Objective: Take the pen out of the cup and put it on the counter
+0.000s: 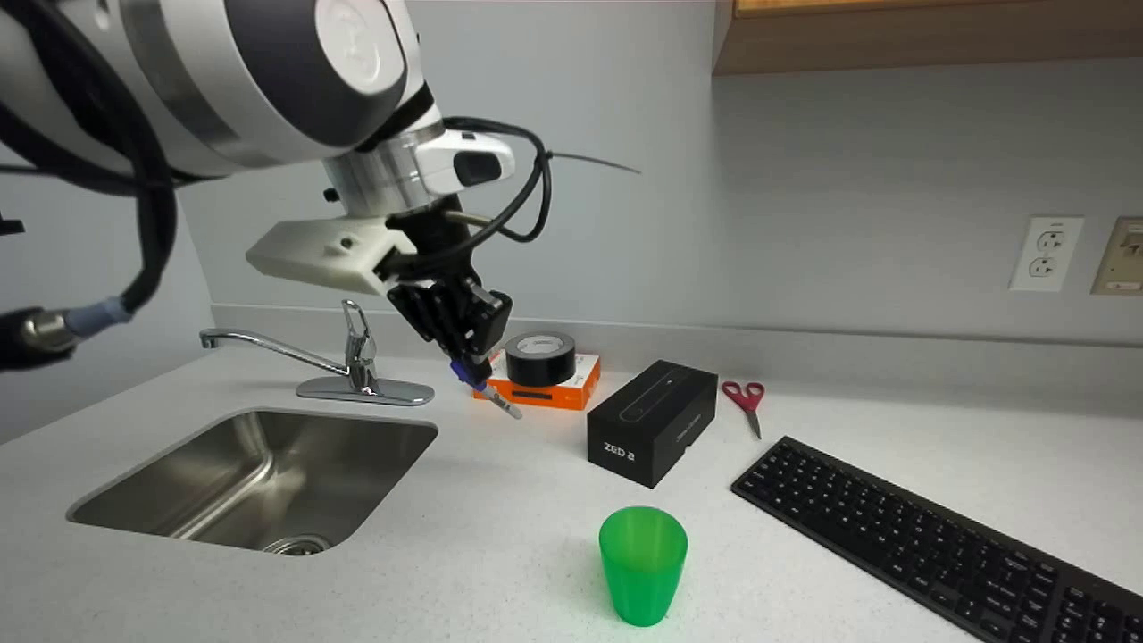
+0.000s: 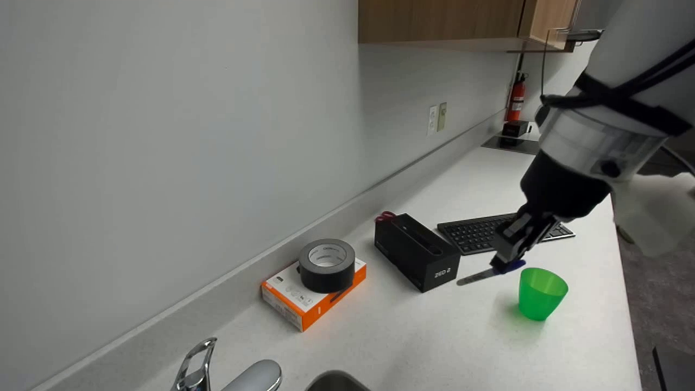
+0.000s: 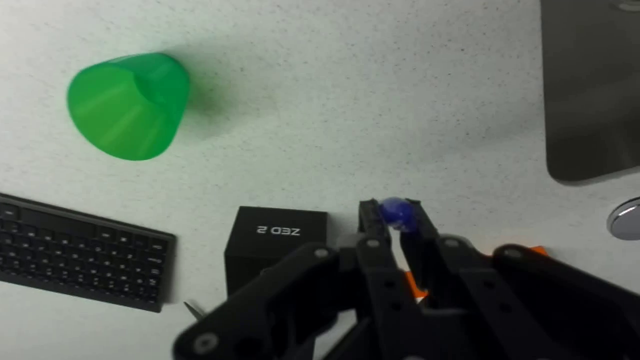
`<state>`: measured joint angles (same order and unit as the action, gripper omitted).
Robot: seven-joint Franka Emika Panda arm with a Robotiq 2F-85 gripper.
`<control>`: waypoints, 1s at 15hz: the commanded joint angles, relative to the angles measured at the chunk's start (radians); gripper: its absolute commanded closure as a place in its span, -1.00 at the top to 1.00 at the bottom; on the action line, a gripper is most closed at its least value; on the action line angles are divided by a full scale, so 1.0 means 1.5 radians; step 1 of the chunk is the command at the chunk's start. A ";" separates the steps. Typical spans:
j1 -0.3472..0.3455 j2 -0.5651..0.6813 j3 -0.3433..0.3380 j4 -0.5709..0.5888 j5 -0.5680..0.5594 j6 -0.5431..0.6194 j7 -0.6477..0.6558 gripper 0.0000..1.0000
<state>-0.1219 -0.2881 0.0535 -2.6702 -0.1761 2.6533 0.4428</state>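
The pen (image 1: 489,393) is pinched in the end effector (image 3: 392,215), raised above the off-white counter (image 1: 482,527) and outside the green plastic cup (image 1: 643,567). The pen slants, blue at the grip and grey toward its lower tip. The cup stands upright on the counter, well apart from the end effector in the wrist view.

Surroundings: the black ZED 2 box (image 1: 652,424) appears just beside the end effector in the wrist view. Next to this box lie red-handled scissors (image 1: 750,406), largely hidden by it in an exterior view. A black keyboard (image 2: 472,233) lies at a slant near the box, partly masked by the end effector in an exterior view. On the box's opposite side, an orange-and-white carton (image 2: 320,308) carries a roll of black tape (image 2: 326,277); the end effector covers most of this carton in the wrist view. A stainless steel sink (image 1: 357,464) is set into the counter, with a chrome faucet (image 1: 360,371) behind it. The wall (image 1: 580,179) bears an electrical outlet (image 1: 1047,254) and, beside it, a switch plate (image 1: 1122,259), below a wooden cabinet (image 1: 893,40). A red fire extinguisher (image 2: 517,100) shows in the background of an exterior view.
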 commanded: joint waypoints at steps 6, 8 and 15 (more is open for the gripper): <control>-0.012 0.244 0.013 0.037 -0.094 0.189 0.029 -0.93; -0.009 0.274 0.001 0.051 -0.117 0.192 0.033 -0.93; 0.000 0.315 -0.013 0.085 -0.121 0.166 0.028 0.09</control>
<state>-0.1297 0.1557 0.0450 -2.5715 -0.3366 2.9097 0.4639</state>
